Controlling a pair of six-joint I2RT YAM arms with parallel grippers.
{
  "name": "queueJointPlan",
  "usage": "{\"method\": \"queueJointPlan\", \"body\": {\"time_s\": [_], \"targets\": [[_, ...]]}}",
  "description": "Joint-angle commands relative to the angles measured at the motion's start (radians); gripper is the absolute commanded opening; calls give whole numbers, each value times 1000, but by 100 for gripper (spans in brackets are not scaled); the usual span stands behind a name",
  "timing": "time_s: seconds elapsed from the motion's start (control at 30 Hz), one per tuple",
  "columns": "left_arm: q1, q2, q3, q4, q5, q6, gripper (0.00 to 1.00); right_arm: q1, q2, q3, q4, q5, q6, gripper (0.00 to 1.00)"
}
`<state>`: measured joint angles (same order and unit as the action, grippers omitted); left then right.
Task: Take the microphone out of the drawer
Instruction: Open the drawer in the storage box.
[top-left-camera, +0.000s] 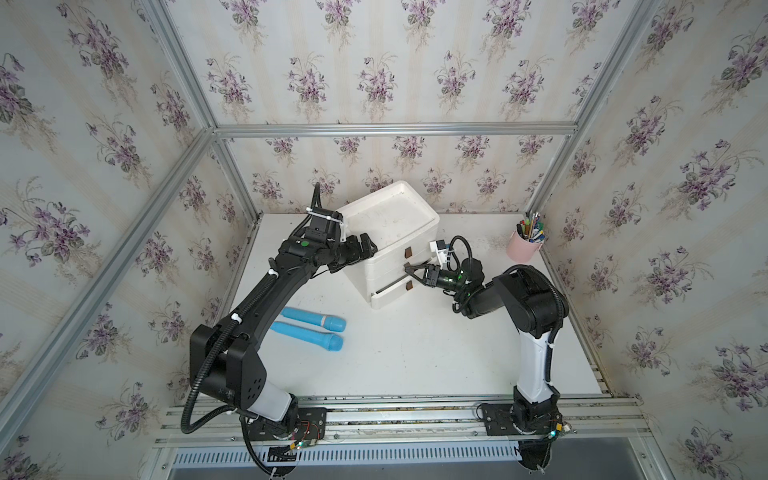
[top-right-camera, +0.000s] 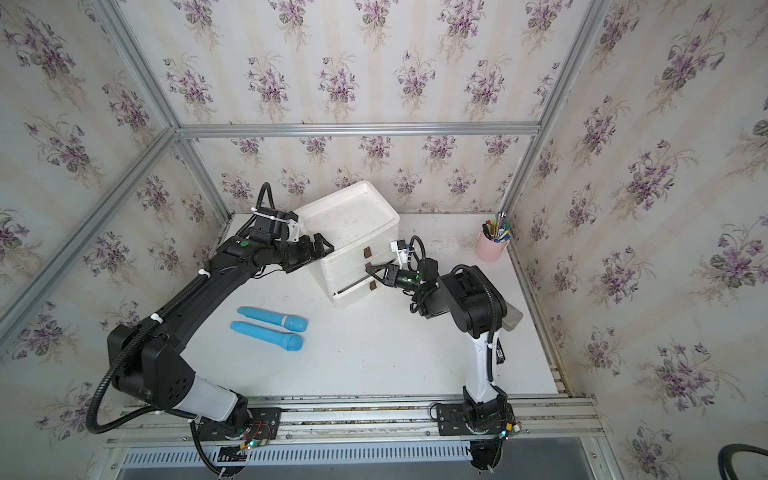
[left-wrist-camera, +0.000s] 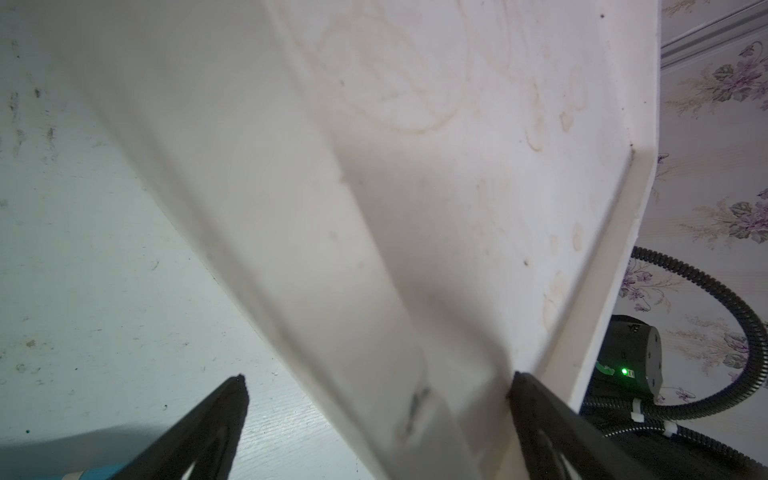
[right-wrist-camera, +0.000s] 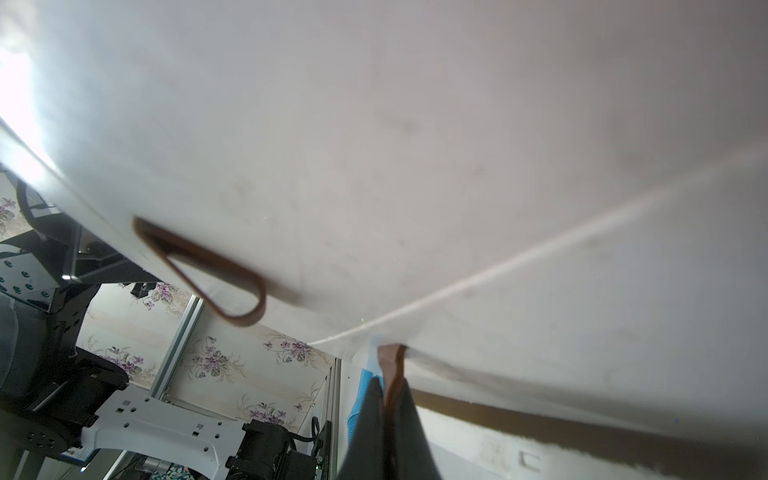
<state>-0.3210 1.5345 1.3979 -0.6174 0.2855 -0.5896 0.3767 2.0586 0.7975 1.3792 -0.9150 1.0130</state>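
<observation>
A white three-drawer cabinet (top-left-camera: 390, 232) (top-right-camera: 349, 228) stands at the back of the table. My right gripper (top-left-camera: 411, 270) (top-right-camera: 371, 271) (right-wrist-camera: 388, 382) is shut on the middle drawer's brown strap handle (right-wrist-camera: 390, 357). The bottom drawer (top-left-camera: 390, 297) sits slightly pulled out, and the drawers' insides are hidden. My left gripper (top-left-camera: 365, 249) (top-right-camera: 322, 247) (left-wrist-camera: 378, 376) is open and straddles the cabinet's top left corner, with one finger over the top tray and one beside the wall. Two blue microphones (top-left-camera: 313, 319) (top-right-camera: 274, 318) lie side by side on the table, left of the cabinet.
A pink cup of pens (top-left-camera: 524, 245) (top-right-camera: 492, 246) stands at the back right corner. Other brown handles (top-left-camera: 408, 251) (right-wrist-camera: 216, 274) show on the cabinet's front. Wallpapered walls with metal framing close in the table. My arms' bases sit on the front rail (top-left-camera: 395, 415).
</observation>
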Motion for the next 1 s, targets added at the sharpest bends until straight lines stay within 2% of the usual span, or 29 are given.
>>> {"method": "queueJointPlan", "body": {"time_s": [0.0, 0.23, 0.4, 0.77, 0.97], "targets": [[1, 10, -5, -120, -61, 8, 99, 2, -25, -18, 12, 8, -24, 0], [0, 25, 4, -119, -65, 2, 99, 1, -102, -120, -2, 10, -39, 0], [1, 25, 7, -119, -67, 6, 99, 1, -222, -231, -56, 16, -86, 0], [13, 11, 10, -119, -74, 15, 99, 1, -582, -386, -482, 80, -325, 0], [31, 6, 29, -120, -78, 33, 99, 1, -755, -428, -649, 90, -388, 0]]}}
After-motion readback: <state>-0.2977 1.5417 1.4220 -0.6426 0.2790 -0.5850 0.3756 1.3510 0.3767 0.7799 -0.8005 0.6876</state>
